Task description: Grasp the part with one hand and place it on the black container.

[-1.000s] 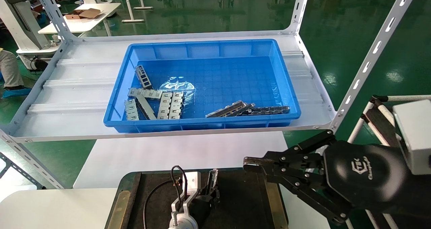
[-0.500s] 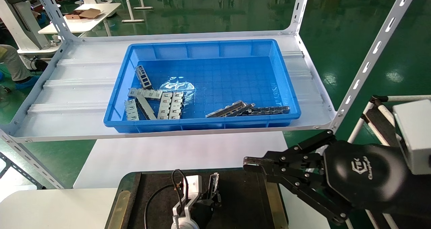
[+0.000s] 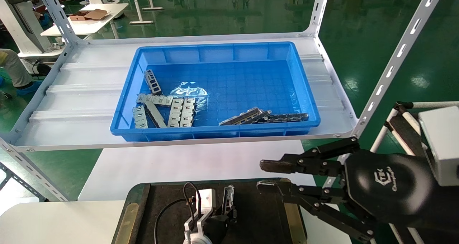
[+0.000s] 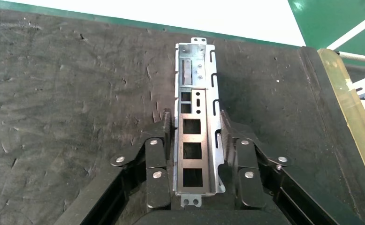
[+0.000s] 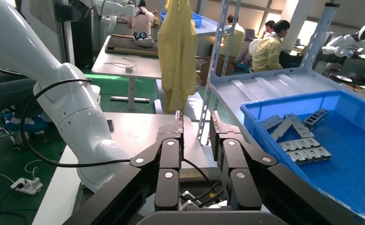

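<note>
1. Head view: white shelf surface (image 3: pixel 82 93) spans the upper half and carries the blue bin (image 3: pixel 215 89), a big deep tray.
2. Blue bin holds loose metal pieces: pale silver plates (image 3: pixel 168 111) bunched at its near-left, darker strips (image 3: pixel 265 117) along its near wall to the right.
3. Black container (image 3: pixel 251 215) sits below and in front of the shelf, on a white table surface (image 3: pixel 53 220); rough dark mat, brass-coloured strips on both side edges.
4. Right tool (image 3: pixel 265 174) hangs over the black container's right edge, well clear of the bin. Fingers parted, a visible gap between them, nothing in it.
5. Left tool (image 4: pixel 197 136) is low over the black container's mat, near the middle.
6. Left wrist view: left tool's two fingers (image 4: pixel 159 140) stand just off the long sides of the part (image 4: pixel 197 122). Grip released, opening past the part's width.
7. The part is a slim grey channel with rectangular cutouts; it points straight out past the fingertips, over the mat. Cannot tell whether it touches the mat.
</note>
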`<state>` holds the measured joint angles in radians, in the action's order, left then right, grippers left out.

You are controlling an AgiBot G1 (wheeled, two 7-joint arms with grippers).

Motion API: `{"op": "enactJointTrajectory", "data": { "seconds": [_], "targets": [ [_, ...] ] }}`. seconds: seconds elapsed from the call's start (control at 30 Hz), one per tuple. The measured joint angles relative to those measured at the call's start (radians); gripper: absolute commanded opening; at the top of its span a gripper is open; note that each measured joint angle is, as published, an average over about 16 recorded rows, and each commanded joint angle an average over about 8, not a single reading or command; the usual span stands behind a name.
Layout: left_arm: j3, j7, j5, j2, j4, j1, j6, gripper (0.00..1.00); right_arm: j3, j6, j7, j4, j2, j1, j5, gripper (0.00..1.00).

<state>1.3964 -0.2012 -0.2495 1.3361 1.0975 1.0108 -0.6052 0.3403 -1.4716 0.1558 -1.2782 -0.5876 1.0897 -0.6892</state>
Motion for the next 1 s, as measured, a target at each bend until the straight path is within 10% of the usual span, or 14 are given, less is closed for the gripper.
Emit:
{"op": "enactJointTrajectory", "data": {
  "seconds": [0.57,1.0],
  "targets": [
    [-0.004,0.002,-0.007,-0.098,0.105,0.038,0.058,1.0,0.0,0.0,0.0,0.0,0.0,0.0,0.0,1.0],
    [-0.015,0.018,-0.027,-0.338,0.217,0.087,0.375,1.0,0.001,0.0,0.0,0.0,0.0,0.0,0.0,1.0]
  ]
}}
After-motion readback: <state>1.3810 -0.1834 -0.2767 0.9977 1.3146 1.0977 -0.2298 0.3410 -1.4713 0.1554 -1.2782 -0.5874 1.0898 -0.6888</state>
